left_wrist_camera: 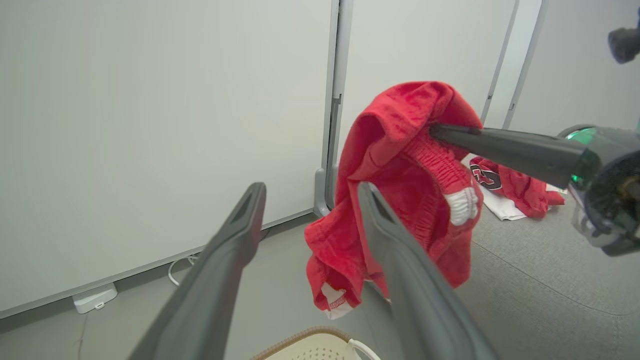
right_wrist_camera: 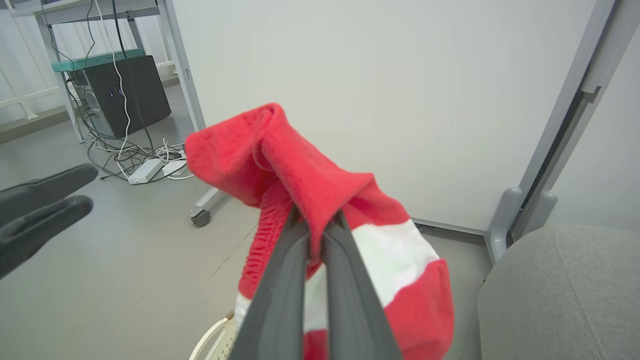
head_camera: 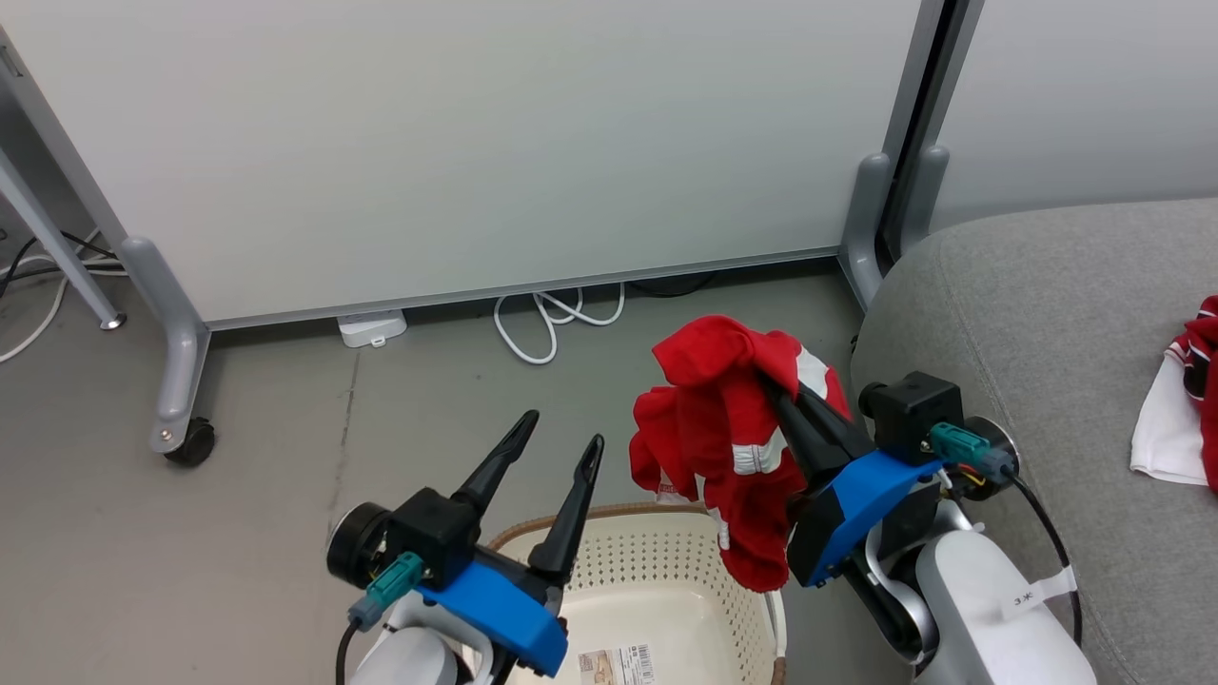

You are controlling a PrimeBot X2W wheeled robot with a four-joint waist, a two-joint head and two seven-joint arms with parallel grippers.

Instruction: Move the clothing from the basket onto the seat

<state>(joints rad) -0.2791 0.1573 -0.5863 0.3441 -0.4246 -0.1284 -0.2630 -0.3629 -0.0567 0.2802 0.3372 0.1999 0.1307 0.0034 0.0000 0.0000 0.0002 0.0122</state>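
Head view, contents as follows.

1. Garment [head_camera: 714, 419]: red with white bands, pinched in the clenched right hand [head_camera: 773, 390]. Hanging in the air over the right rim of the basket [head_camera: 657, 557], between basket and sofa [head_camera: 1047, 314].
2. Left hand [head_camera: 562, 428]: released, fingers spread wide, nothing between them. Raised over the basket's left rim and well apart from the garment.
3. Basket: cream, perforated, with a brown rim, standing on the floor [head_camera: 285, 514]. Sticker [head_camera: 618, 663] with barcode on its bottom.
4. Sofa: grey, just right of the basket. More red clothing [head_camera: 1201, 357] lying on its seat at the far right edge, next to a white cloth [head_camera: 1166, 433].
5. Behind: pale panel [head_camera: 476, 143] on grey feet, one caster [head_camera: 195, 442] at left. White cable [head_camera: 552, 328] looped on the floor beneath it, small white box [head_camera: 371, 328] beside.

Right wrist view: both fingers pressed together on a fold of the garment, a white band below the tips.

Left wrist view: garment draped from the right hand's finger, clear above the basket rim. Red clothing with a black-and-white emblem on the sofa beyond.
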